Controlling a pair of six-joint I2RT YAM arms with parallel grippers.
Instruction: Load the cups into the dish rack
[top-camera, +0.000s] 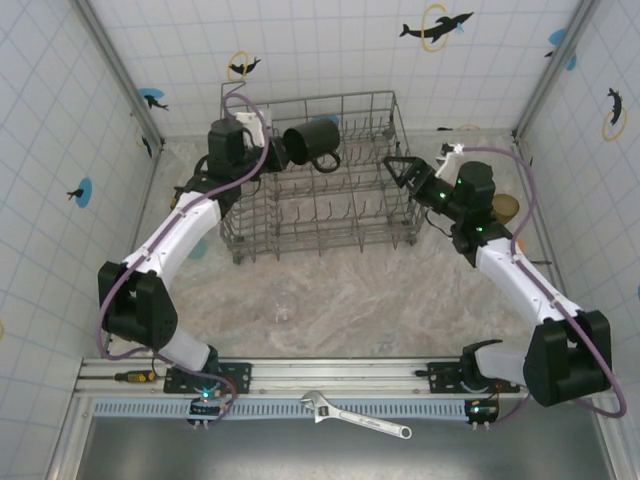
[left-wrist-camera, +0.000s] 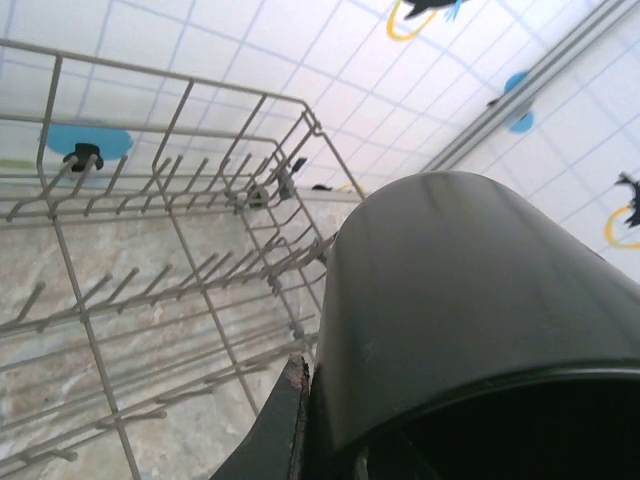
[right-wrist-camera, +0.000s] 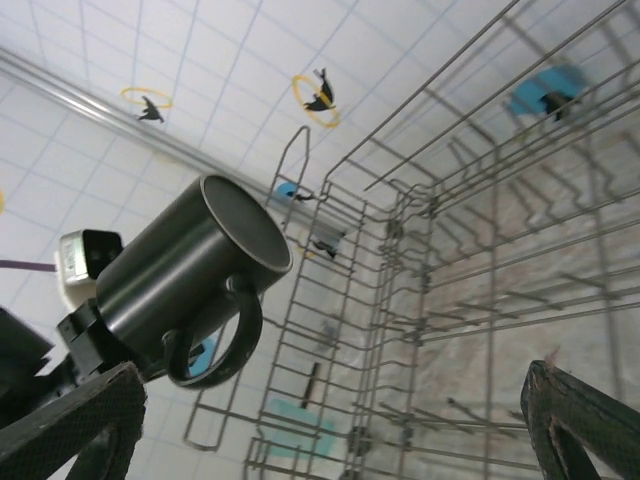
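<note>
Top view: my left gripper is clamped on the black mug, which is tipped on its side above the back middle of the dish rack. My right gripper is at the rack's right edge, jaws wide, gripping nothing. A clear glass sits in front of the rack.

Left wrist: the mug wall is up close, with rack tines below.

Right wrist: the mug is above the rack's rim, handle down.

1. Black mug: smooth, satin sheen.
2. Dish rack: bare grey metal wire, dull.
3. Adjustable wrench: bright polished metal.
4. Tabletop: matt, marbled stone look.
5. Clear glass: transparent, glossy.
</note>
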